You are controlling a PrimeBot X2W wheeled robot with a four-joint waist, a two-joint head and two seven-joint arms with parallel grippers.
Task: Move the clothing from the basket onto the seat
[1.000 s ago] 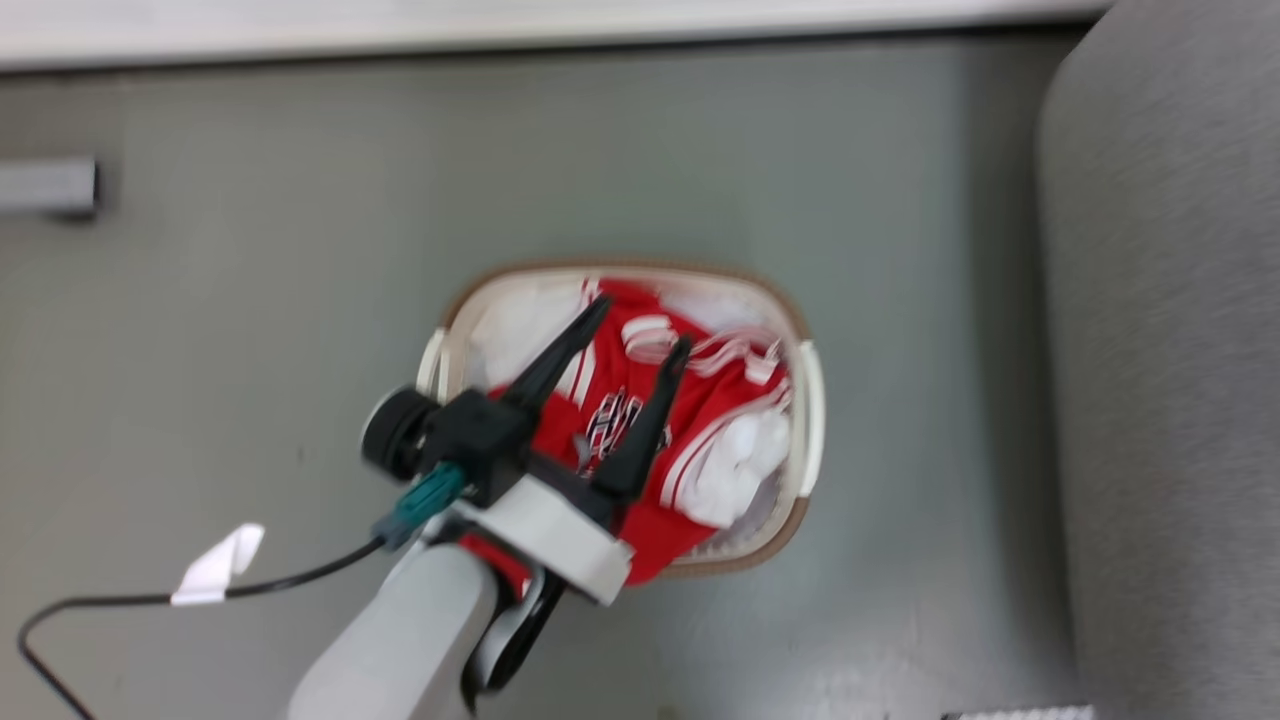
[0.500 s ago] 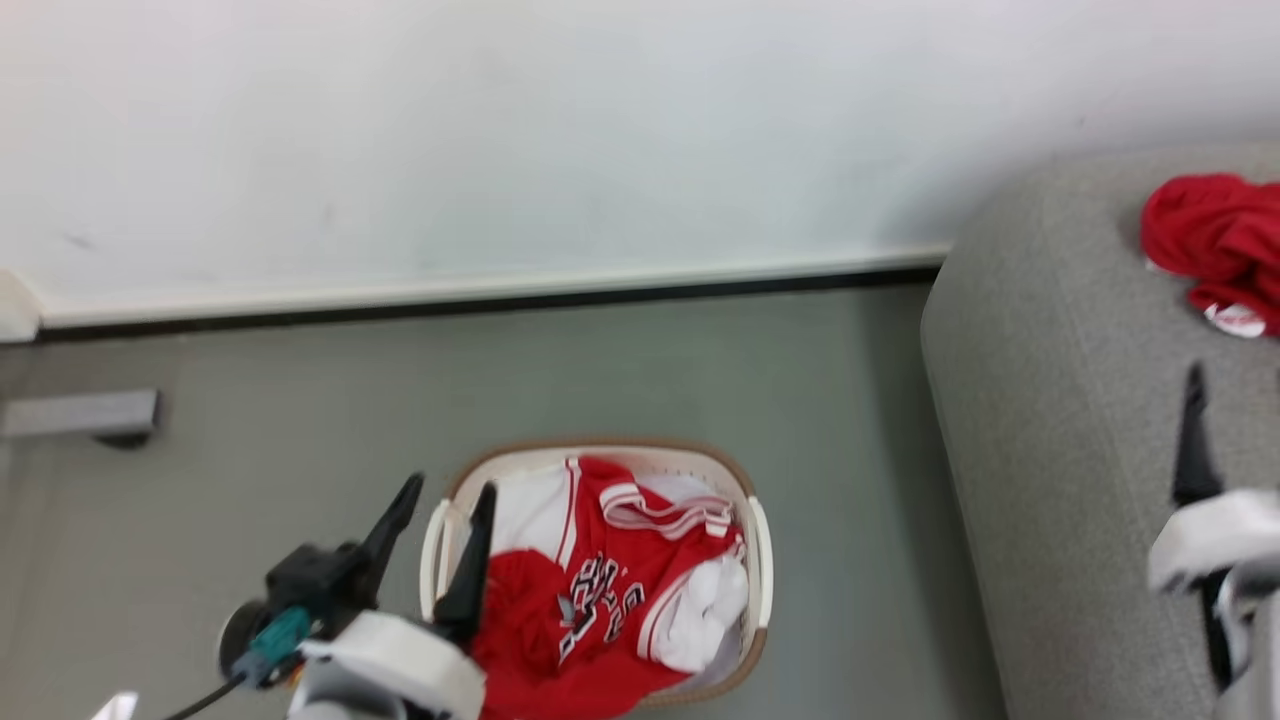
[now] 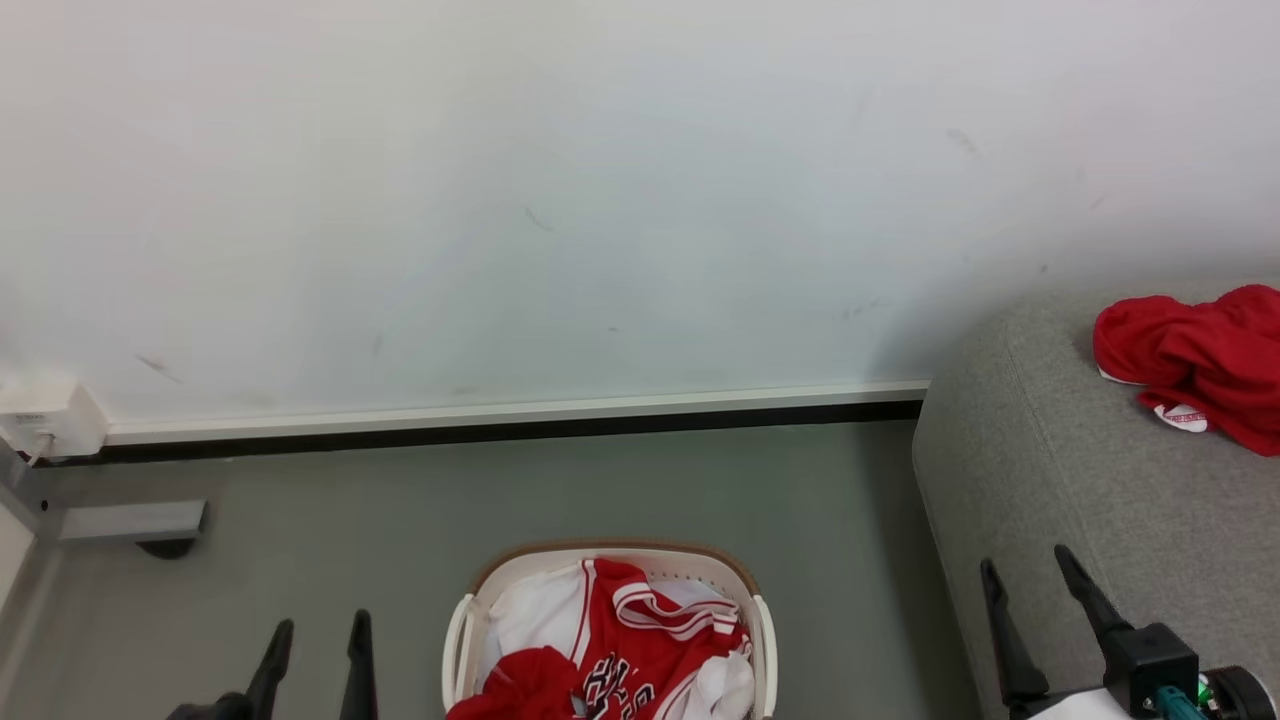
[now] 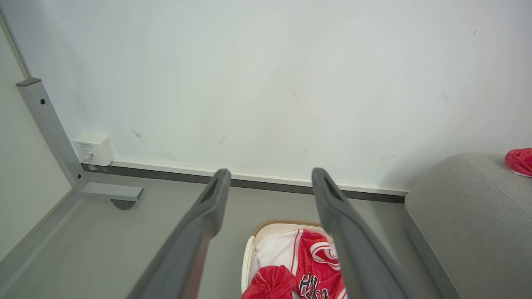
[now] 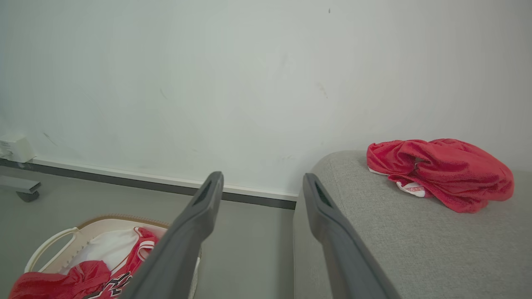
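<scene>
The cream basket (image 3: 462,640) with its brown rim stands on the floor at the bottom centre, holding red-and-white clothing (image 3: 640,650). A second piece of red clothing (image 3: 1190,365) lies bunched on the grey seat (image 3: 1050,480) at the right. My left gripper (image 3: 322,622) is open and empty, left of the basket and apart from it. My right gripper (image 3: 1025,560) is open and empty over the seat's near corner. In the left wrist view the open gripper (image 4: 270,172) frames the basket (image 4: 248,261) below. In the right wrist view the open gripper (image 5: 262,176) points past the seat's edge (image 5: 395,232).
A white wall with a dark baseboard (image 3: 500,430) runs behind the basket. A white socket box (image 3: 45,415) and a grey metal frame foot (image 3: 130,520) sit at the far left. Grey floor (image 3: 400,520) surrounds the basket.
The head camera has tilted up toward the wall. My left gripper has come off the clothing in the basket and now stands left of it, empty. My right gripper has come into view by the seat.
</scene>
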